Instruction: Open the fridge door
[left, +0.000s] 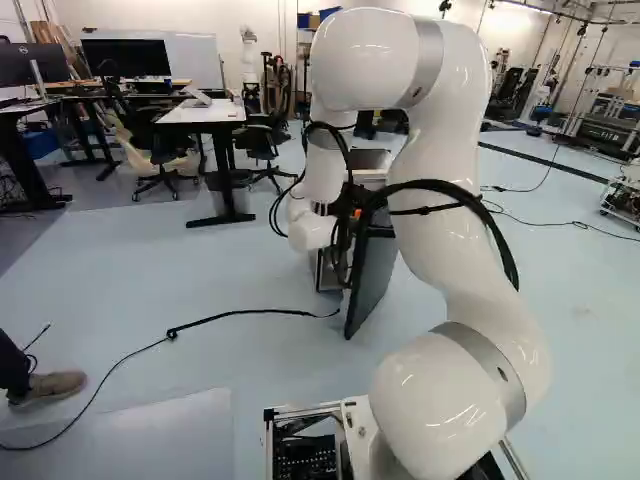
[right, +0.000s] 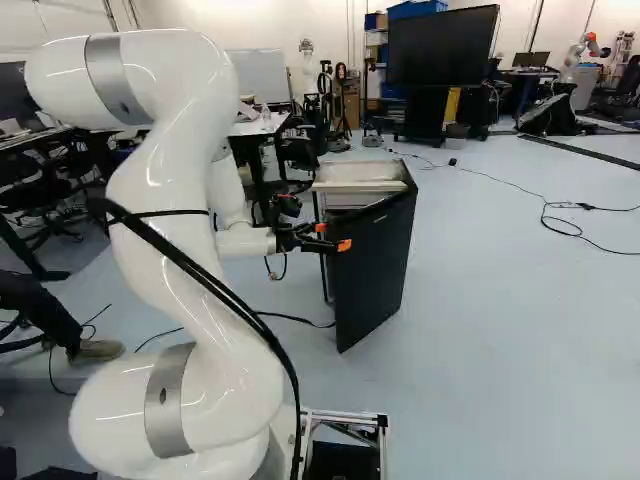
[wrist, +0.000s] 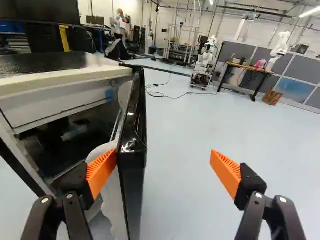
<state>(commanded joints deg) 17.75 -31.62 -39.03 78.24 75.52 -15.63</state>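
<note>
Beside the pincer (wrist: 163, 169), the boxy fridge (wrist: 55, 102) is seen with its dark cavity exposed beneath a straight, pale rim. If pulled too hard, it could be dragged over the smooth floor (wrist: 185, 135). By the inner pad (wrist: 101, 172), ribbed and orange, the curved white liner (wrist: 113, 205) might be scraped through pressing too deep. The door (wrist: 133, 187), already ajar, is framed between widely parted fingers; nothing is clamped. Its thin, glossy black edge could be slipped off, as one side only seems supported. The outer pad (wrist: 226, 173) stands clear of it.
</note>
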